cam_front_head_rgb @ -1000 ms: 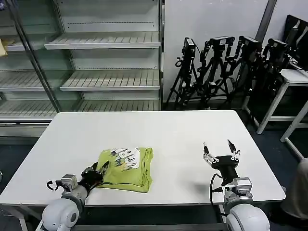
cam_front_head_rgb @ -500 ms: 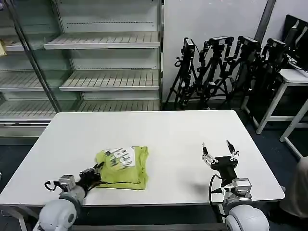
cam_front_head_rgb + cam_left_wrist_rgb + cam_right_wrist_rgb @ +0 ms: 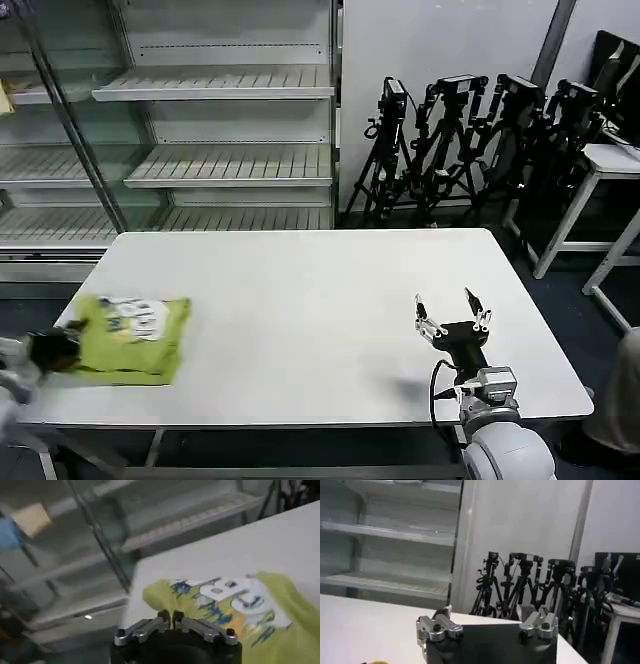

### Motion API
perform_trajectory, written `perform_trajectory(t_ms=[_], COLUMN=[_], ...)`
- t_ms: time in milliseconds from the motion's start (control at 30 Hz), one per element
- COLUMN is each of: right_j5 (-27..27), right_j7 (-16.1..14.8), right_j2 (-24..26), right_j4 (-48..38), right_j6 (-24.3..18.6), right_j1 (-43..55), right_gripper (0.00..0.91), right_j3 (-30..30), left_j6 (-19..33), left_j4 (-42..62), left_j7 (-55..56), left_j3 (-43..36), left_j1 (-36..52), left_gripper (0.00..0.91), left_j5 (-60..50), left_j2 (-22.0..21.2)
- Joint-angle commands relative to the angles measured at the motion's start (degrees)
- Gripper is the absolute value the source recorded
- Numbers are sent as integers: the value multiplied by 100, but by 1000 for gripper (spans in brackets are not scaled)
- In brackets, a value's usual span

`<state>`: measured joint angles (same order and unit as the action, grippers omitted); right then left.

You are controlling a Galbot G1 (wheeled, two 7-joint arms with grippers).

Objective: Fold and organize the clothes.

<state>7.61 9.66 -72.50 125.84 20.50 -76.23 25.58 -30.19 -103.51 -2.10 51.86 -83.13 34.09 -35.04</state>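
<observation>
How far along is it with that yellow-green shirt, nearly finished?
Folding looks done: the T-shirt is a compact bundle, white print up. In hand now: the left gripper, shut on the shirt's edge, has dragged it from mid-table to the table's left edge. The right gripper waits open at the right. Left to do: let go and leave it tidy.

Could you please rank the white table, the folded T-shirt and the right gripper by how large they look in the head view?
1. White table, by far the largest.
2. Folded T-shirt, held by the left gripper at the table's left edge.
3. Right gripper, open, smallest.
</observation>
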Motion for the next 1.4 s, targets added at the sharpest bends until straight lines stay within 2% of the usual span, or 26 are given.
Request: perform_trajectory(t_ms=[33,167,233,333,400,467,567,700,733,933,1167,1200,1233,1267,1300,1400], right_j5=[-3,-26,-47,-121,-182,-192,-210,-289,-307,-319,-305,-266,-175,-119,3,-1], right_j7=[1,-7,-11,-17,-24,-29,-31,-52,-66,-96,-143,-53,-29,-103,-161,-166], right_j2=[-8,14,19,-1,-6,0,1,-15,-27,-14,63,88,95,103,128,137], right_j4=[-2,33,52,61,62,81,96,107,118,119,95,87,81,85,79,-49], right_j6=[-1,8,19,31,32,33,64,110,122,161,323,336,344,476,485,420], right_j1=[5,-37,-79,-126,-181,-211,-188,-133,-119,-76,42,72,101,149,179,300], right_gripper=[907,907,907,907,907,907,907,907,907,907,907,907,907,907,907,907], right_j3=[-26,-50,-45,-42,-32,-15,2,-16,-14,47,236,238,241,282,292,252], left_j6=[-241,-291,-293,-290,-291,-287,-291,-298,-301,-295,-294,-297,-298,-305,-300,-293], left_j4=[-421,-1986,-2790,-3181,-3246,-3210,-3201,-3065,-2949,-2381,-2002,-1988,-1950,-1936,-1926,-1903], left_j7=[-399,383,684,742,820,880,1408,2089,2505,4011,4080,4073,4077,4041,3992,3855], left_j3=[1665,314,-1238,-2453,-3340,-3784,-4044,-4091,-4125,-4275,-4665,-4707,-4751,-4791,-4826,-4913], left_j1=[-708,-478,-317,-156,-180,-178,196,913,1236,2477,2714,2733,2766,2791,2804,2801], left_gripper=[20,20,20,20,20,20,20,10,10,10,10,10,252,252,907,907], left_j5=[-391,-342,-685,-1088,-1280,-1442,-994,-403,179,1608,1509,1508,1508,1535,1555,1467], left_j2=[1585,775,273,-656,-1012,-1336,-1690,-1899,-1950,-2249,-2603,-2698,-2789,-2838,-2946,-3247])
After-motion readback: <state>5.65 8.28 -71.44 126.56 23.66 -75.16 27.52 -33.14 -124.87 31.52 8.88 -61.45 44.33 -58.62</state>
